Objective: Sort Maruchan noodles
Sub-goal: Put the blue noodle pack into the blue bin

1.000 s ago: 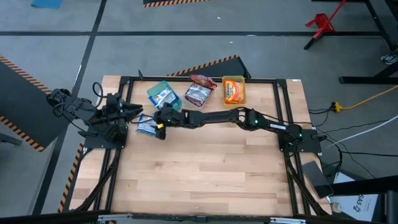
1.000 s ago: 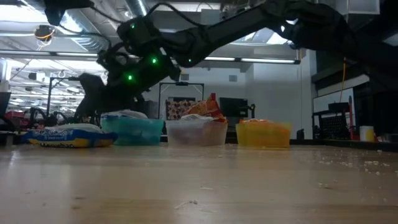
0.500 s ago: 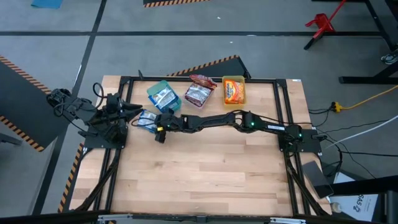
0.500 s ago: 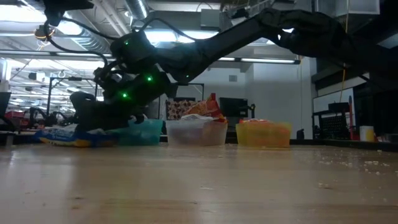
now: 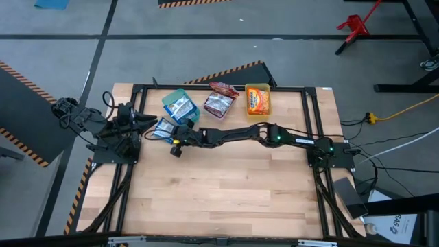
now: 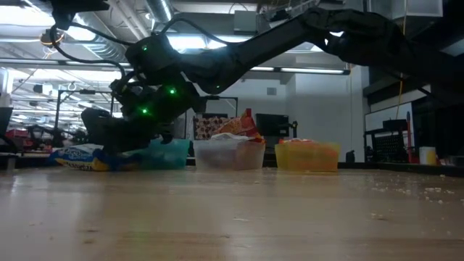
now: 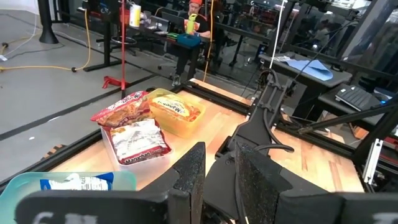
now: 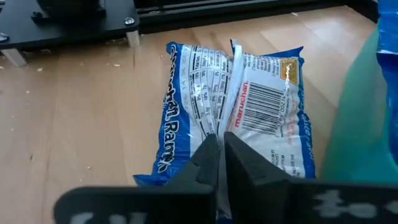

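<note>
**Q:** At the far left of the surface (image 5: 226,199), what does the right gripper (image 8: 218,146) do?

**A:** Its fingers (image 8: 239,167) are pinched together on the raised back seam of a blue noodle packet (image 8: 233,109). The packet lies label-down, barcode up, on the wood just beside the green bin (image 5: 178,105). Seen from above, the right arm reaches across the surface to this spot, and the same packet (image 5: 163,129) shows between the two grippers.

**Q:** And the left gripper (image 7: 214,171)?

**A:** It waits at the left edge of the surface, near the blue packet but apart from it. Its fingers (image 7: 189,177) stand slightly parted and hold nothing.

**Q:** How does this differ from a second ago?

**A:** Then the right gripper hung above the packet with its fingers spread. It has since come down and shut on the seam. The packet, which lay flat, now has one end raised off the wood in the low view (image 6: 80,156), and from above it sits a little farther toward the bins. The left arm has not moved.

**Q:** What do the bins hold?

**A:** Three bins stand in a row along the far edge. The green bin holds blue packets. The clear bin (image 5: 219,104) holds red packets (image 7: 127,115), one heaped over another and rising above the rim. The yellow bin (image 5: 258,100) holds an orange packet (image 7: 176,109).
</note>
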You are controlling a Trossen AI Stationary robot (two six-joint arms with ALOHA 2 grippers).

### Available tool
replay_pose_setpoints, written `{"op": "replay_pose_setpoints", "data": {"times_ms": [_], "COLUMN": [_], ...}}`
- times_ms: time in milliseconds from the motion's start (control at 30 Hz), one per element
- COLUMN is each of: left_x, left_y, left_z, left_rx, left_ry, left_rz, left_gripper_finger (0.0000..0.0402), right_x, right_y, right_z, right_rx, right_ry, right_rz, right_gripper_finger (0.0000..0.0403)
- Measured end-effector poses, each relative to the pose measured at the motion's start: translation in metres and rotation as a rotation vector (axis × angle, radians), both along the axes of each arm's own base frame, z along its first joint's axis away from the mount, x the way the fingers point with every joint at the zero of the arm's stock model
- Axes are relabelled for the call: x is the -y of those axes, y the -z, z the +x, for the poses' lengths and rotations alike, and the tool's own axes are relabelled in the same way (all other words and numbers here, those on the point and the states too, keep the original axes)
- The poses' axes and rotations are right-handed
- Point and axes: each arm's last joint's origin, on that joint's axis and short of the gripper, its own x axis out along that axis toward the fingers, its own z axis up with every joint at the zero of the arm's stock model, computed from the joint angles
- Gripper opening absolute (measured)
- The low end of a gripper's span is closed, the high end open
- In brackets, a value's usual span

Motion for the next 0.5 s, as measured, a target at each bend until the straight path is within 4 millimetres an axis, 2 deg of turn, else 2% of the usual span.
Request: {"op": "replay_pose_setpoints", "data": {"times_ms": [133,267,367,500], "left_x": [0.0,0.0,0.0,0.0], "left_y": [0.0,0.0,0.0,0.0], "left_z": [0.0,0.0,0.0,0.0], "left_rx": [0.0,0.001,0.002,0.003], "left_ry": [0.0,-0.001,-0.009,-0.012], "left_rz": [0.0,-0.001,0.0,0.0], "left_gripper_finger": [0.0082,0.0082,0.0082,0.0082], "right_x": [-0.009,-0.028,-0.042,-0.061], "right_y": [-0.007,-0.018,-0.032,-0.06], "right_z": [0.0,-0.002,-0.003,-0.005], "right_rx": [0.014,0.007,0.024,0.087], "right_ry": [0.003,-0.026,-0.051,-0.059], "right_rz": [0.005,0.005,0.007,-0.005], "right_gripper_finger": [0.0002,0.0001,0.0,0.0001]}}
